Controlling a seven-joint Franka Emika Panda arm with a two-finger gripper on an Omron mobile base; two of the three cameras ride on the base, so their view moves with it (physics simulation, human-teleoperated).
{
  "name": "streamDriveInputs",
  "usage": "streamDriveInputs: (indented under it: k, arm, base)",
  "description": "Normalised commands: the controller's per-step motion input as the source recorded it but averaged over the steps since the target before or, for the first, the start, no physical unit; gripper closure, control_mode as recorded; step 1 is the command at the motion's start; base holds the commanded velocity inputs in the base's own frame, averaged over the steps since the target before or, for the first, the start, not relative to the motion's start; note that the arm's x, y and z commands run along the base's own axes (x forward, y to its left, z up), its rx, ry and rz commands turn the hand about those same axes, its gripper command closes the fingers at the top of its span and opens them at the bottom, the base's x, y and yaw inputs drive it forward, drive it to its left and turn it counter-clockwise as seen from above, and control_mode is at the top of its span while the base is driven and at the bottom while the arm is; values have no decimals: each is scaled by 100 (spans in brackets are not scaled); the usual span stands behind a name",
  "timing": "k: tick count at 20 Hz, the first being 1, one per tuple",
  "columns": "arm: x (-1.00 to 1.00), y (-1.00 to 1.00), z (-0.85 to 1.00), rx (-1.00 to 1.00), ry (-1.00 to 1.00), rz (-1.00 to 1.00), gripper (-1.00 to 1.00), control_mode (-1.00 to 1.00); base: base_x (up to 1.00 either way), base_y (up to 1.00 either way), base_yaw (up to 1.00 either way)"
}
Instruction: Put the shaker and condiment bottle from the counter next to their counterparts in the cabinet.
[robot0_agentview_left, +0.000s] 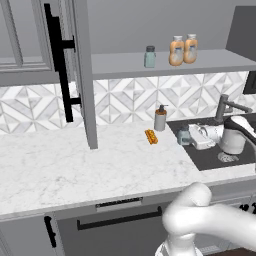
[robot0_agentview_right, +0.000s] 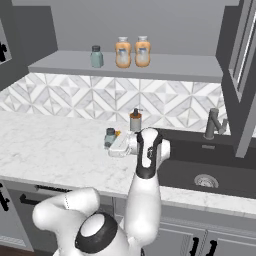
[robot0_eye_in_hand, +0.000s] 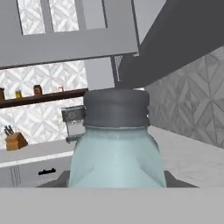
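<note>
Both bottles (robot0_agentview_left: 183, 50) stand together on the cabinet (robot0_agentview_left: 165, 64) shelf, so by my reckoning only the shaker (robot0_agentview_left: 183, 135) is left, held in the claw above the bench (robot0_agentview_left: 75, 165).

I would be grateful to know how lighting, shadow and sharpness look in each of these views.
Left base view: even, flat light, no glare, a faint shadow under the cabinet shelf. Right base view: equally even, the sink basin dark. Hand view: the shaker looms large at close range, its translucent body looking soft-edged, the background kitchen small but readable.
</note>
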Motion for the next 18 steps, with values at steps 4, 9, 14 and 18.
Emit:
streamDriveInputs:
  k: [4, 9, 14, 18]
  arm:
    - [-33, 4, 19, 1, 1, -38, 100, -100]
    - [-16, 6, 37, 0, 1, -38, 100, -100]
    - [0, 5, 71, 0, 1, -21, 100, -100]
    - [0, 4, 58, -3, 4, -8, 100, -100]
  base:
    - [0, 0, 0]
    - [0, 0, 0]
    - [0, 0, 0]
    - [0, 0, 0]
